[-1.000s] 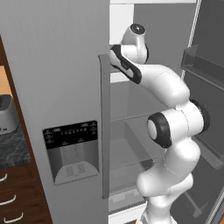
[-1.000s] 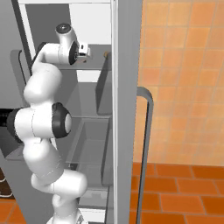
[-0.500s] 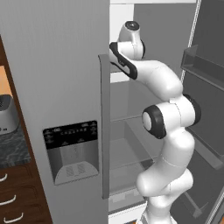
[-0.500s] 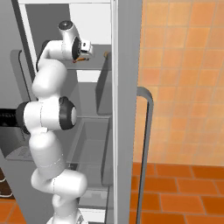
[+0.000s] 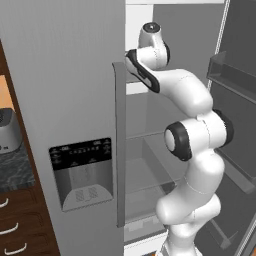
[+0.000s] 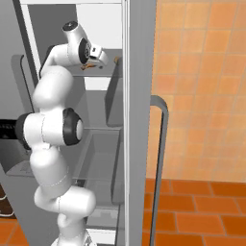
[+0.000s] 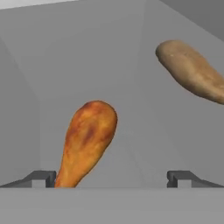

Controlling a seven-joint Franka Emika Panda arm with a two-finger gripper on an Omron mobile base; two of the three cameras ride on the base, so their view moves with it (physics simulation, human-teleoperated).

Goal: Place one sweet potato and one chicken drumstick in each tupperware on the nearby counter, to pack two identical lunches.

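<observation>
The robot arm reaches high up into the open fridge [image 5: 75, 100], and its gripper [image 6: 98, 52] points in over an upper shelf [image 6: 103, 79].

In the hand view, the chicken drumstick [image 7: 87, 142] lies on the grey shelf floor, right in front of the gripper. Its thick end points away and its thin bone end comes down next to the left finger tip [image 7: 41, 178]. The sweet potato [image 7: 192, 70] lies farther in and to the right, well apart from the drumstick.

The fingers are spread wide, one at each side of the view, and they hold nothing. The drumstick sits toward the left one, not in the middle of the gap.

From this, the job looks like it is at the start. The food I can see is in the fridge and nothing is being carried. At the left edge of the left base view there is a bit of the dark worktop [image 5: 15, 170] with a grey machine [image 5: 7, 130] on it, but no tupperware can be seen there, so I cannot tell what is in the boxes. Picking up, carrying and packing both lunches all seem left to do.
</observation>
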